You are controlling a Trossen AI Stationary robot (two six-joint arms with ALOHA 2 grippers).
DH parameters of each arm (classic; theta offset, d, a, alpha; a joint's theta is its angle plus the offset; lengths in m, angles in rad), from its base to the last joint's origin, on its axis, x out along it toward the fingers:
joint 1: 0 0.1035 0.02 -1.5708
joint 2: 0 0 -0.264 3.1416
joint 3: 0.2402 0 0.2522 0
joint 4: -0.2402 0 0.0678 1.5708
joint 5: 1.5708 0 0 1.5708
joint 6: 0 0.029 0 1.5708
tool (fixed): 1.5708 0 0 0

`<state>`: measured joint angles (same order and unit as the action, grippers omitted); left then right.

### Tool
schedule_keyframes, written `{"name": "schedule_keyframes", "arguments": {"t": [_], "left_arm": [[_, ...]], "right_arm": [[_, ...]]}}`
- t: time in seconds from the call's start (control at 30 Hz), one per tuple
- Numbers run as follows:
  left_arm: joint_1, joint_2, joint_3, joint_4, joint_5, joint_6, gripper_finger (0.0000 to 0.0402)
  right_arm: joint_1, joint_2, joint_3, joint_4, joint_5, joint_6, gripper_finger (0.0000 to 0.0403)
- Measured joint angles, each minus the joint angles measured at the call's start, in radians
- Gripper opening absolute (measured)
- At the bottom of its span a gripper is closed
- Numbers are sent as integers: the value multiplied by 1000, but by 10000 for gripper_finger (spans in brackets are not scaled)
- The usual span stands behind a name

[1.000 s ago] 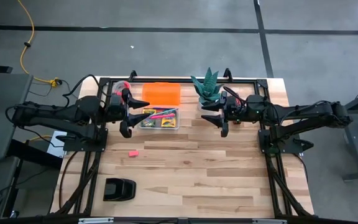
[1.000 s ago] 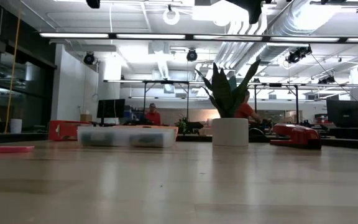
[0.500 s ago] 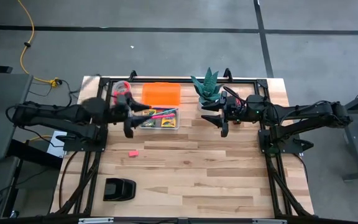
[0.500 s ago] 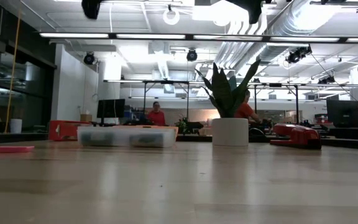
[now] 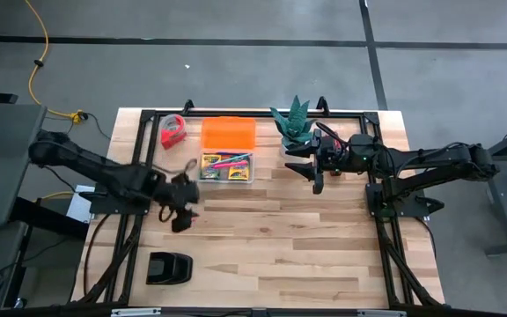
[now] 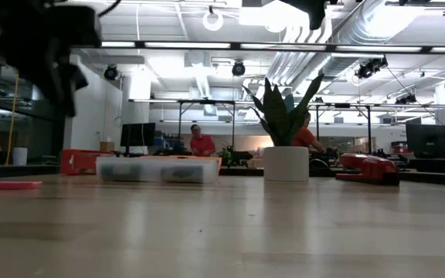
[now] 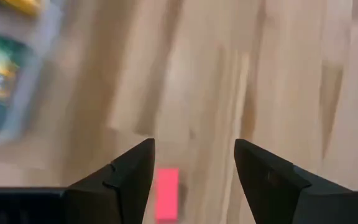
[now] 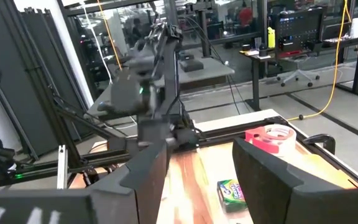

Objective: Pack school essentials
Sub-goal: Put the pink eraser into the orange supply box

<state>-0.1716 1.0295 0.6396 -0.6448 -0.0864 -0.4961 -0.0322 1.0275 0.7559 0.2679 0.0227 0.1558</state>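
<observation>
The tiny pink eraser (image 7: 166, 202) lies flat on the wooden table, left of the middle; it also shows in the low view (image 6: 12, 185). My left gripper (image 5: 181, 213) hangs open just above it, and in the left wrist view (image 7: 192, 144) the eraser lies between and beyond the fingertips, untouched. A clear bin (image 5: 227, 167) at the back holds yellow-and-green crayon boxes (image 8: 232, 190) and thin pens. My right gripper (image 5: 313, 176) waits open and empty to the right of the bin.
An orange lid (image 5: 229, 132) lies behind the bin, with a red tape dispenser (image 5: 172, 132) to its left. A potted plant (image 5: 295, 123) stands at the back next to my right gripper. A black object (image 5: 167, 267) sits near the front left. Bare wood lies across the front and right.
My left gripper has swung from the bin's left end toward the table's near edge and down, and now stands over the pink eraser. It stays open. The eraser and the bin have not moved.
</observation>
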Motion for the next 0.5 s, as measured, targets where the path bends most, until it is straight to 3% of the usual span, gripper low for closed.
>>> {"name": "schedule_keyframes", "arguments": {"t": [0.17,0.5], "left_arm": [[-74,92,-69,27,20,-18,211],[-127,215,-100,58,-88,-20,211]], "right_arm": [[0,0,0,-1,0,0,179],[0,0,0,-3,0,1,179]]}}
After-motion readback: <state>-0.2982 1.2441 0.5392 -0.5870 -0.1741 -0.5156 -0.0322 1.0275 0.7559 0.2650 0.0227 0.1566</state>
